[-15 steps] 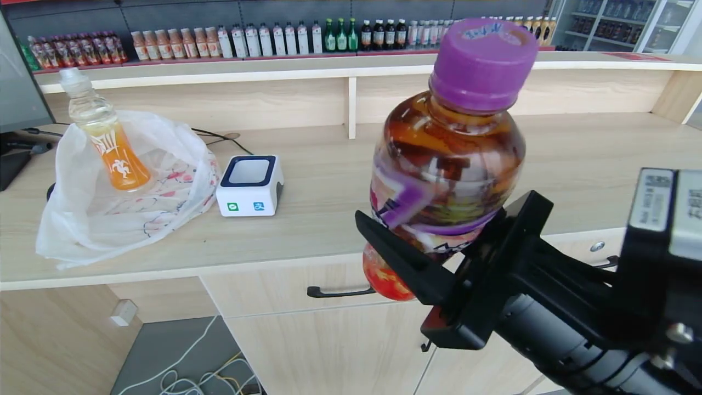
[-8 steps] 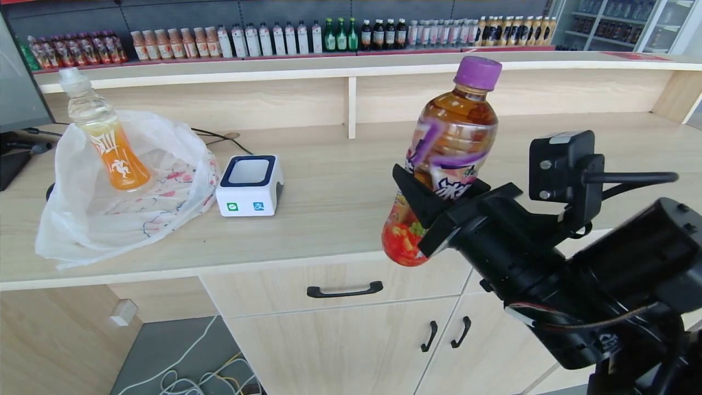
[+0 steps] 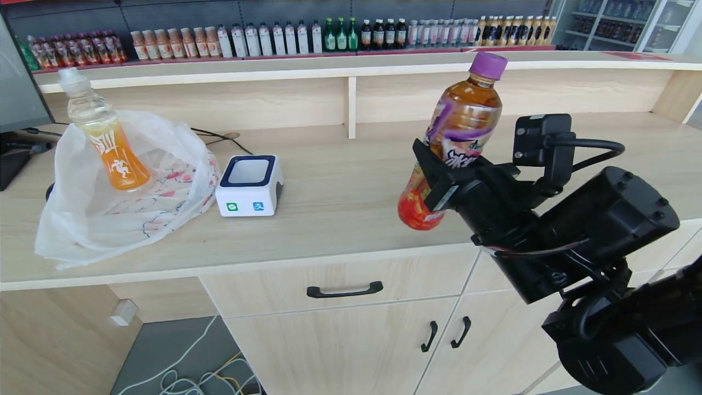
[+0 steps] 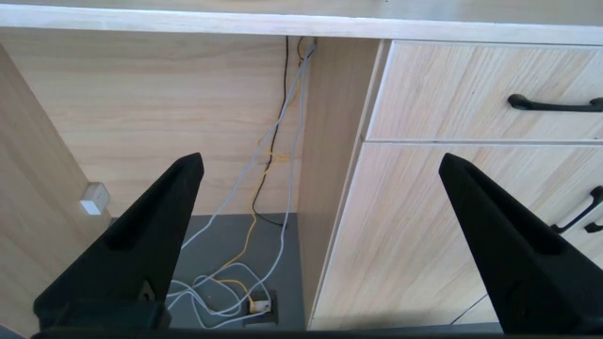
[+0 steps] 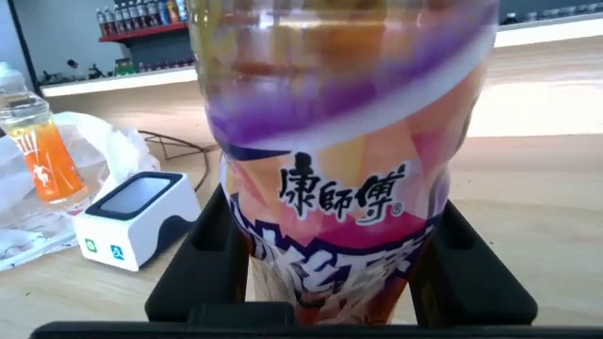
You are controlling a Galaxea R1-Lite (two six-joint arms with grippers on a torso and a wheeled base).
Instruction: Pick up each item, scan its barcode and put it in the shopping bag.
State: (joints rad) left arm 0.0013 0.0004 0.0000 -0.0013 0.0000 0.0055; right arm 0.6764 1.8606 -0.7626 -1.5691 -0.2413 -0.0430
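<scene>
Farther out than a second ago, the bottle [image 3: 463,126] hangs tilted above the front of the surface [image 3: 340,203], well right of the scanner [image 3: 249,184], my right tool [image 3: 447,171] clamped on its lower half; top-heavy, it may slip or pivot, I judge.

Head camera above counter [image 3: 340,219], right wrist level; scanner [image 3: 250,185] in both
</scene>
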